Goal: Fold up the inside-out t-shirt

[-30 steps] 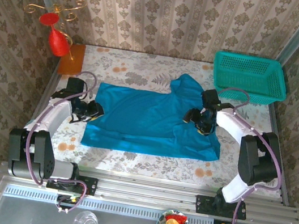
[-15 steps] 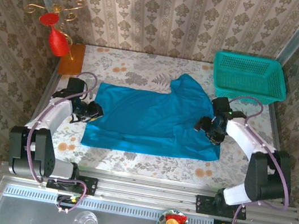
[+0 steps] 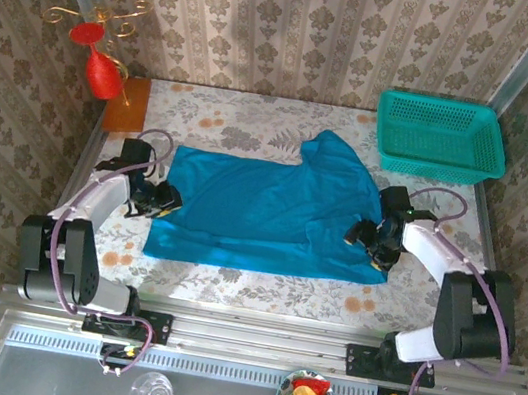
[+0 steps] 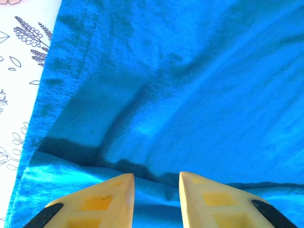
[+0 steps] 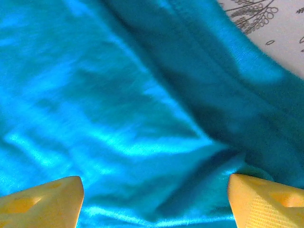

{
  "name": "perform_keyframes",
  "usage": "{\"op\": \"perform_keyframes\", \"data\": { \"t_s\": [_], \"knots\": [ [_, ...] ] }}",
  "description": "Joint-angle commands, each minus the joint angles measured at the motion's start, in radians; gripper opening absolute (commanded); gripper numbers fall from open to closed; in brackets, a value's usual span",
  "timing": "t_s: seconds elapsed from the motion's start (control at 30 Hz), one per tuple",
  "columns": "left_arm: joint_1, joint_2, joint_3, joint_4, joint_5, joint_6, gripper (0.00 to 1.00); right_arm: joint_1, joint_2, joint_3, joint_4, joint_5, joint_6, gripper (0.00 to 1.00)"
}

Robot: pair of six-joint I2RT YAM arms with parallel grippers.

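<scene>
The inside-out t-shirt [image 3: 262,207] lies spread flat across the middle of the table, bright blue, with one sleeve pointing to the back. My left gripper [image 3: 164,201] sits at its left edge, low on the cloth. In the left wrist view the left gripper [image 4: 156,178] has its yellow fingers partly open, with a raised fold of the t-shirt [image 4: 190,95] below them and nothing held between them. My right gripper [image 3: 367,237] hovers over the shirt's right end. In the right wrist view the right gripper [image 5: 154,183] stands wide open above rumpled cloth of the t-shirt [image 5: 118,95], holding nothing.
A teal mesh basket [image 3: 442,136] stands at the back right corner. An orange block [image 3: 126,103] and a red ornament on a gold stand [image 3: 102,74] are at the back left. The floral tablecloth [image 3: 256,125] shows around the shirt.
My right gripper has moved right and toward the near edge, from the shirt's upper right part to its right end, opening slightly. The left arm has stayed put.
</scene>
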Motion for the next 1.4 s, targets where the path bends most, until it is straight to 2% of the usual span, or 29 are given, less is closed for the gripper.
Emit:
{"op": "perform_keyframes", "data": {
  "t_s": [0.0, 0.2, 0.53, 0.63, 0.8, 0.9, 1.03, 1.13, 1.23, 1.37],
  "knots": [
    [-0.001, 0.008, -0.022, -0.016, -0.021, 0.018, 0.32, -0.031, 0.064, -0.027, 0.031, 0.019, 0.015, 0.82],
    [0.000, 0.010, -0.027, -0.024, -0.032, 0.015, 0.32, -0.050, 0.048, -0.009, -0.016, 0.057, 0.014, 0.83],
    [-0.005, -0.022, -0.044, -0.050, -0.052, 0.015, 0.32, -0.043, -0.155, -0.024, -0.118, -0.046, 0.011, 0.83],
    [-0.005, -0.024, -0.065, -0.045, -0.060, 0.009, 0.31, -0.044, -0.147, -0.055, -0.093, -0.072, 0.017, 0.83],
    [-0.007, -0.019, -0.095, -0.028, -0.067, -0.004, 0.31, -0.061, -0.098, -0.079, -0.043, 0.006, 0.045, 0.84],
    [-0.008, -0.011, -0.108, -0.021, -0.063, -0.009, 0.31, -0.093, -0.046, -0.119, 0.030, -0.036, 0.088, 0.85],
    [-0.005, -0.018, -0.119, -0.031, -0.087, -0.025, 0.31, -0.117, -0.050, -0.130, -0.021, 0.008, 0.146, 0.84],
    [-0.005, -0.024, -0.122, -0.033, -0.090, -0.039, 0.31, -0.119, -0.110, -0.108, -0.058, 0.022, 0.156, 0.84],
    [-0.007, -0.026, -0.113, -0.044, -0.092, -0.039, 0.30, -0.115, -0.183, -0.084, -0.067, -0.007, 0.139, 0.83],
    [-0.013, -0.015, -0.104, -0.032, -0.088, -0.039, 0.27, -0.089, -0.225, -0.067, -0.005, -0.117, 0.115, 0.81]
  ]
}}
